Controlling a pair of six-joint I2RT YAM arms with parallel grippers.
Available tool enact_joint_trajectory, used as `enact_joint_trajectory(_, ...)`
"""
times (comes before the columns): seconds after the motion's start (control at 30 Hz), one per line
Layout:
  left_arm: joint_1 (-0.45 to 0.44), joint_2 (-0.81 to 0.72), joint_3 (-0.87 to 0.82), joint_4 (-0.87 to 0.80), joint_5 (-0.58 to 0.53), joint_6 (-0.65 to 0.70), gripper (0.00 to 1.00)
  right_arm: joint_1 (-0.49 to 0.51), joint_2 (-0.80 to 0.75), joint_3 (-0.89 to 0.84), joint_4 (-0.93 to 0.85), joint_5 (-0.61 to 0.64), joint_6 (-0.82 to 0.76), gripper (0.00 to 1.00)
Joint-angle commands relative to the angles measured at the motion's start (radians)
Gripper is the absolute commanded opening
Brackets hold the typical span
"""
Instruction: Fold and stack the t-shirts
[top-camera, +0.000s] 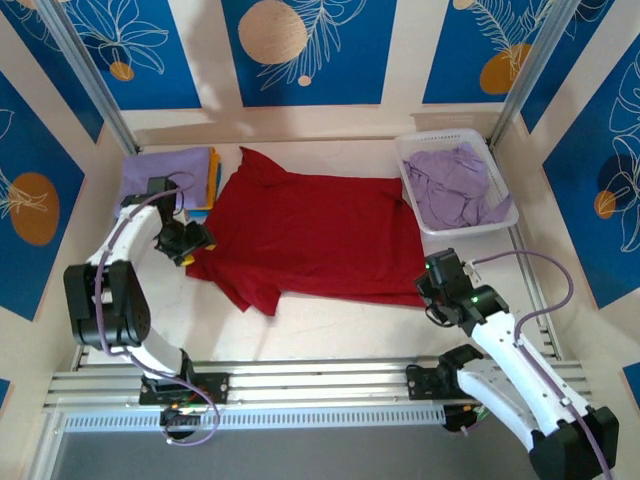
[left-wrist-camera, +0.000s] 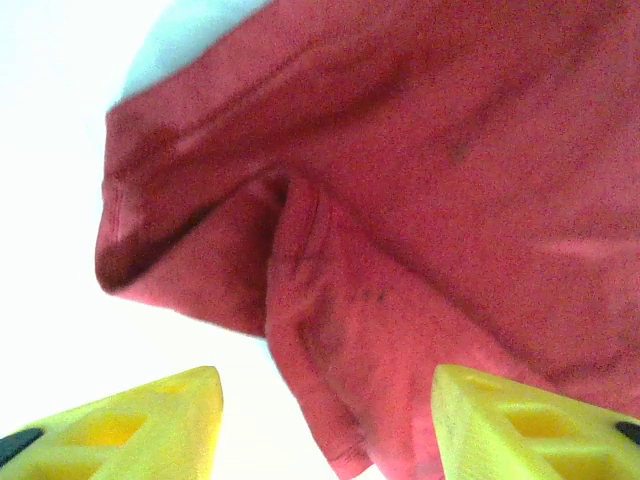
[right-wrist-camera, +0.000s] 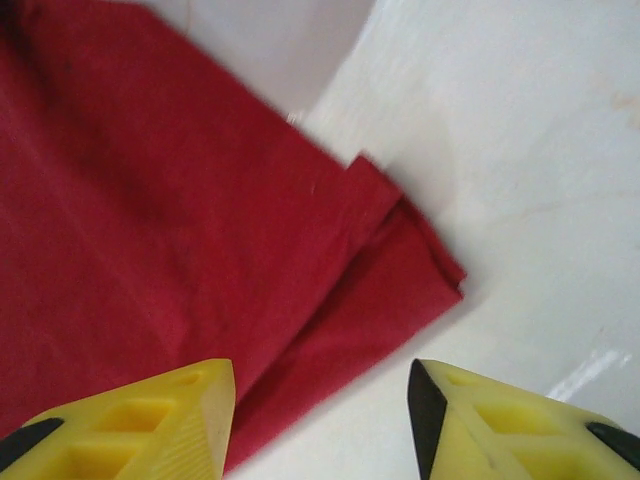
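At the far left of the table (top-camera: 340, 325) lies a folded stack (top-camera: 165, 172). It has a pale lavender shirt on top, and orange-yellow and blue edges (top-camera: 212, 182) show along its right side, so those pieces look finished. Just right of the stack, the left gripper (top-camera: 190, 240) hovers at the left end of the dark red t-shirt (top-camera: 310, 235). In the left wrist view its yellow fingers (left-wrist-camera: 160, 415) stand apart with nothing between them, above a rumpled sleeve. The red shirt lies spread across the middle of the table, mostly flat, with one sleeve sticking out toward the near edge. It is not yet a compact fold, and it lies right beside the stack. At its right end the right gripper (top-camera: 428, 288) is poised with its jaws parted and empty. The right wrist view shows the hem corner (right-wrist-camera: 420, 265), where two layers lie one over the other. At the far right, the white basket (top-camera: 440, 135) holds crumpled lavender shirts (top-camera: 455, 185), none of them folded. By my reckoning the task is somewhere midway: the red shirt needs folding and stacking, then the basket needs emptying.
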Motion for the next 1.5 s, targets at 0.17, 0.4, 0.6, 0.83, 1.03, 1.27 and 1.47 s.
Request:
enact_joint_trajectory(0.17, -0.024, -0.207, -0.262, 0.040, 0.040, -0.052, 0.56, 0.339, 0.234, 0.104, 0.039, -0.096, 0.130, 0.49)
enact_joint_trajectory(0.4, -0.075, -0.287, -0.386, 0.111, 0.061, -0.127, 0.51, 0.526, 0.601, 0.300, 0.264, -0.208, 0.132, 0.48)
enact_joint_trajectory(0.6, -0.081, -0.295, -0.412, 0.136, 0.083, -0.146, 0.50, 0.609, 0.851, 0.477, 0.367, -0.326, 0.140, 0.45)
enact_joint_trajectory(0.83, -0.095, -0.312, -0.476, 0.191, 0.111, -0.180, 0.49, 0.647, 0.991, 0.528, 0.496, -0.428, 0.204, 0.45)
enact_joint_trajectory(1.03, -0.096, -0.311, -0.507, 0.209, 0.113, -0.179, 0.49, 0.664, 1.080, 0.598, 0.527, -0.492, 0.202, 0.43)
enact_joint_trajectory(1.27, -0.098, -0.320, -0.510, 0.201, 0.114, -0.174, 0.48, 0.669, 1.131, 0.609, 0.583, -0.523, 0.222, 0.34)
enact_joint_trajectory(1.47, -0.099, -0.324, -0.519, 0.202, 0.119, -0.172, 0.48, 0.659, 1.155, 0.619, 0.603, -0.529, 0.218, 0.27)
